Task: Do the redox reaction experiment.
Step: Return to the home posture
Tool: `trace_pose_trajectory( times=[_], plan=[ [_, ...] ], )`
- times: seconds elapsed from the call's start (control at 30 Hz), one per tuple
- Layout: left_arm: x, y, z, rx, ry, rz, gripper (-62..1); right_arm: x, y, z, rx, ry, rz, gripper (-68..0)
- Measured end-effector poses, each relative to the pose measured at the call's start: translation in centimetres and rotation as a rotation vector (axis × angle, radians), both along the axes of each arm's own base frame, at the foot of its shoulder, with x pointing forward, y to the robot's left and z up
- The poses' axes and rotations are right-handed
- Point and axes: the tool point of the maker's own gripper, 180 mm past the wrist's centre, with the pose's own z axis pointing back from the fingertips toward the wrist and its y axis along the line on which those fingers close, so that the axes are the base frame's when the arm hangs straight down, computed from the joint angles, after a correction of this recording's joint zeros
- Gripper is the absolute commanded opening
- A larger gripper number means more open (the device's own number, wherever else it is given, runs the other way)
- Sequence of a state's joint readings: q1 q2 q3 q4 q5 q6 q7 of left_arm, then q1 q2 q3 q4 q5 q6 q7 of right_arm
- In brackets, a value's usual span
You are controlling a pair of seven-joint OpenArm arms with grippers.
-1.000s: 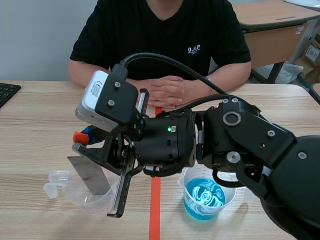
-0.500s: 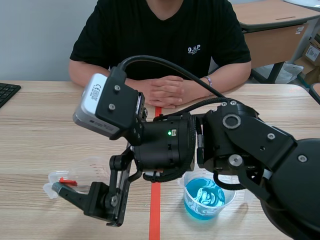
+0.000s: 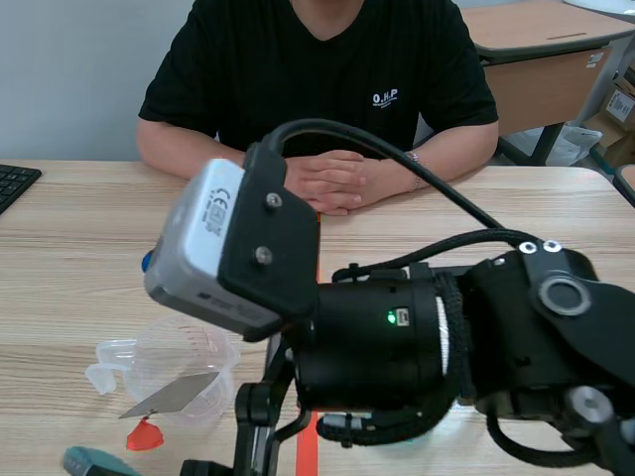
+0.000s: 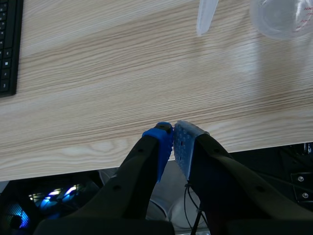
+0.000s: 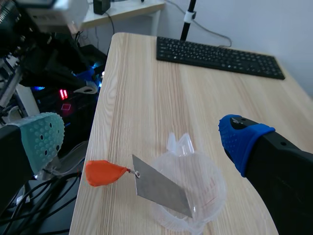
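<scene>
- Metal sheet [image 5: 159,186] leans on the rim of a clear cup [image 5: 195,196], its lower corner inside. It sits under and ahead of the right hand [image 5: 142,139], in the gap between the fingers and touching neither.
- Its orange tag [image 5: 103,173] lies on the bench [image 5: 142,73] just beside the cup, on the side of the hand's grey-green pad [image 5: 44,142].
- Right hand is spread wide and grasps nothing; its blue pad [image 5: 242,137] stands apart on the cup's other side.
- Right arm reaches across past the middle, wrist bulking high, hand low near the bench's near edge.
- Left hand [image 4: 173,139] is clenched on nothing, pads pressed together at the bench's edge, with the cup well ahead of it.
- Black keyboard [image 5: 220,56] lies far ahead of the right hand.
</scene>
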State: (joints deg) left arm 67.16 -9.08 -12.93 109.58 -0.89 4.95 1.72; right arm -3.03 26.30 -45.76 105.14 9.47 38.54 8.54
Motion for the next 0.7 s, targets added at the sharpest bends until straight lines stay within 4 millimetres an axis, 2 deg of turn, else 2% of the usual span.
trace_pose_trajectory(
  times=[0.23, 0.37, 0.57, 0.7],
  plan=[
    [0.0, 0.0, 0.0, 0.000, 0.000, 0.000, -55.2, 0.0, -3.4, 0.6, -0.025, 0.004, -0.120, 0.4],
    [0.0, 0.0, 0.0, 0.000, 0.000, 0.000, -55.2, 1.1, -5.7, 0.9, -0.024, 0.031, -0.216, 0.4],
    [0.2, 0.0, 0.1, 0.005, -0.001, -0.019, -55.2, 4.0, -10.3, 1.6, -0.039, 0.012, -0.441, 0.4],
    [0.8, -0.2, 0.5, 0.009, -0.026, -0.066, -55.2, 4.4, -12.9, 1.3, -0.049, 0.035, -0.537, 0.4]
  ],
)
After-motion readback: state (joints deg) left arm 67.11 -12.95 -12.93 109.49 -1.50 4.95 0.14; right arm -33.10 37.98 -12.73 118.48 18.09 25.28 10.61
